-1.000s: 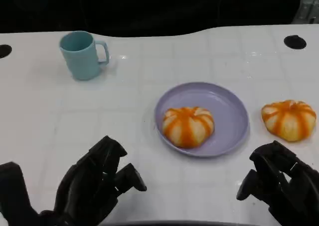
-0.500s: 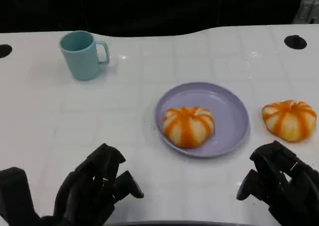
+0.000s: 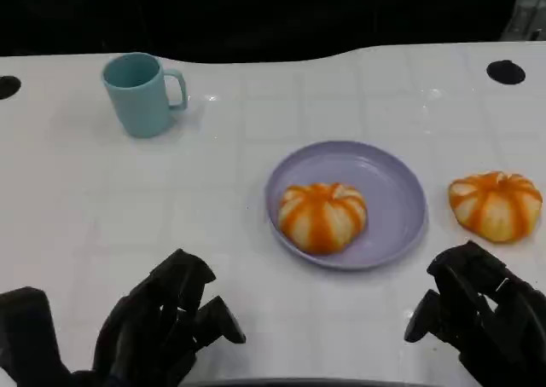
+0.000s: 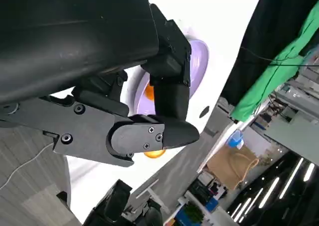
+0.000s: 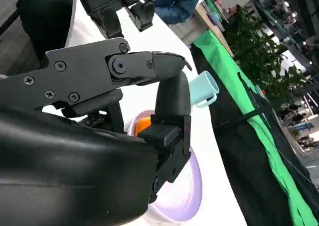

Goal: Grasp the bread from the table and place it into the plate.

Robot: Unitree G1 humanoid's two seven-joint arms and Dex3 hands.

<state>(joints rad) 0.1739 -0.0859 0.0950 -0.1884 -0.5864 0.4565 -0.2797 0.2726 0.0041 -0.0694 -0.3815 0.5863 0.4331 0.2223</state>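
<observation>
A lavender plate [image 3: 394,191] lies at the middle of the white table, and a round orange-striped bread [image 3: 322,216] sits in its left half. A second bread [image 3: 496,205] like it rests on the table just right of the plate. My left hand [image 3: 162,329] hovers at the near edge, left of the plate, fingers closed and holding nothing. My right hand [image 3: 476,319] hangs at the near right, in front of the second bread, also holding nothing. The right wrist view catches the plate [image 5: 185,198] and a sliver of bread [image 5: 141,126] behind the fingers [image 5: 172,99].
A teal mug [image 3: 141,94] stands at the back left, its handle to the right. Black round holes [image 3: 506,72] mark the table's far corners. The table's far edge meets a dark backdrop. A person in blue [image 5: 179,2] stands beyond the table in the right wrist view.
My left hand has sunk a little. The right hand, both breads and the plate have stayed where they were.
</observation>
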